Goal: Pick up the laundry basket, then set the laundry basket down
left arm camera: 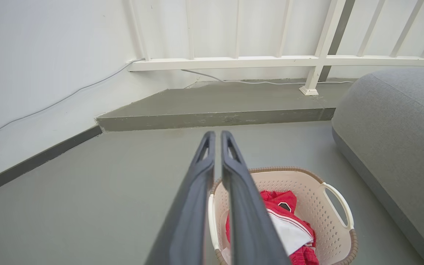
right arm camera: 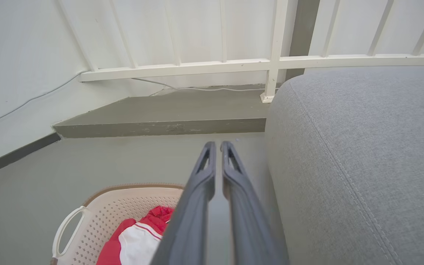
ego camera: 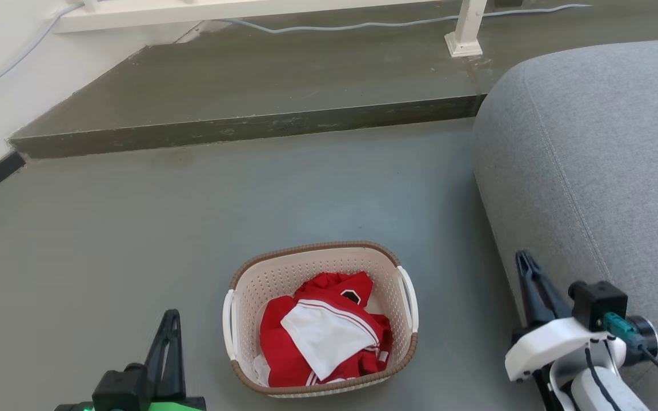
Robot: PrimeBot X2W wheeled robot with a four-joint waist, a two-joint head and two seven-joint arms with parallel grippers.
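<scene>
The laundry basket [ego camera: 283, 275] stands upright on the grey floor [ego camera: 135, 228], well short of the floor's far edge where a raised step [ego camera: 249, 130] begins. It is nearer the sofa [ego camera: 592, 160] side than the wall side, and a red and white garment [ego camera: 323, 337] is heaped inside. The left hand [ego camera: 172, 315] hangs just off the basket's left handle and the right hand [ego camera: 524, 258] sits over by the sofa's foot, apart from the right handle. Each hand is narrow, its two dark fingers drawn almost together with nothing between them. A basket on the floor with both hands free fits either the approach to a lift or the moment after a set-down, and these pictures do not settle which. If a lift is due, I judge it would call for both hands to spread and close on the white side handles, rising level so the load stays in. The left wrist view looks along the left hand [left arm camera: 217, 134] onto the basket's right handle [left arm camera: 339, 204] and shows a white railing [left arm camera: 271, 60] above the step. The right wrist view looks along the right hand [right arm camera: 217, 144] and shows the left handle [right arm camera: 64, 230] and how close the sofa flank lies. The head view alone gives both hands against the whole rim.
</scene>
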